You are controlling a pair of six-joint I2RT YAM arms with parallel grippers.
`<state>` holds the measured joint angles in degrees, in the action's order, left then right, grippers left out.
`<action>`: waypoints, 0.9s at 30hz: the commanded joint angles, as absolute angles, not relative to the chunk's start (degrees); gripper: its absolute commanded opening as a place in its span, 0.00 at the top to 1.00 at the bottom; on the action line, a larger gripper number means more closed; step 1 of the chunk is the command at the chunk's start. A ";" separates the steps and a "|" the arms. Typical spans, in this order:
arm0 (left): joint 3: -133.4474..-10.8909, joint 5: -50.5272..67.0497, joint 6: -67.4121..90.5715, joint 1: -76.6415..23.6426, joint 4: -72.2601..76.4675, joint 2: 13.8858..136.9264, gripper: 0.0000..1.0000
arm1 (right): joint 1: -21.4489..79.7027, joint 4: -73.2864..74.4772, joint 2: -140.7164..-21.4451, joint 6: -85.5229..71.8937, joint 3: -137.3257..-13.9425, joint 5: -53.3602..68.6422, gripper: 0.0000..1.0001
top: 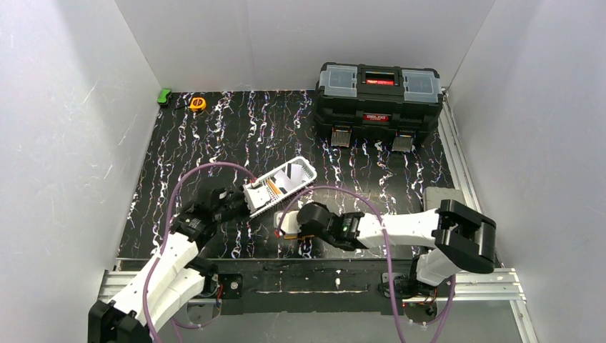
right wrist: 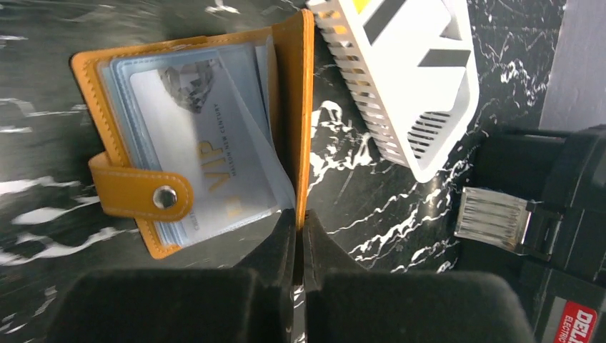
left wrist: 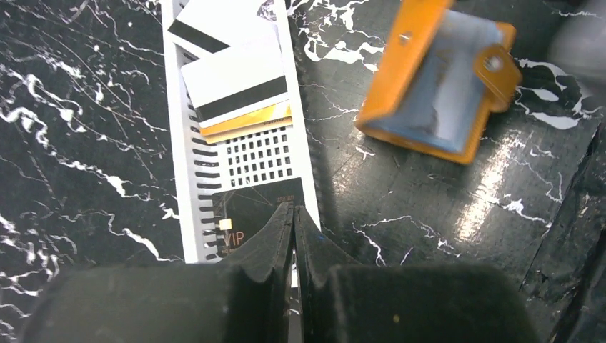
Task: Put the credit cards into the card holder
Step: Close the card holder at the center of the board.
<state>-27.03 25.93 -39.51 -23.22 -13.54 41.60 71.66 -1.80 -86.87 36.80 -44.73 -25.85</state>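
cards (left wrist: 236, 86) lie in basket (left wrist: 261, 153), card holder (left wrist: 429, 93) beside it, toolbox (top: 377, 100) behind.

I am seeing a black table (top: 214, 143) with white veining, a white slotted basket (top: 309, 168), an orange wallet (right wrist: 193, 136) with grey-blue clear pockets, white cards (left wrist: 236, 86) bearing black stripes, one black card (left wrist: 246, 211), and a black toolbox (top: 377, 103) with red labels.

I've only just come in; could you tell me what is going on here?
Two robot arms are loading cards into an orange card holder. The left gripper looks closed on a black card lying in the white basket, where more cards wait. The right gripper pinches the open holder's cover edge; one card sits in a clear pocket.
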 commanded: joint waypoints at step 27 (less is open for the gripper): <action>-37.62 52.37 -59.13 -29.00 -31.88 61.33 0.89 | 76.33 -9.64 -79.35 31.07 -36.85 -20.16 0.90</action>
<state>-35.70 46.65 -48.40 -28.88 -20.03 63.55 76.66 -4.54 -80.38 28.53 -37.45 -19.42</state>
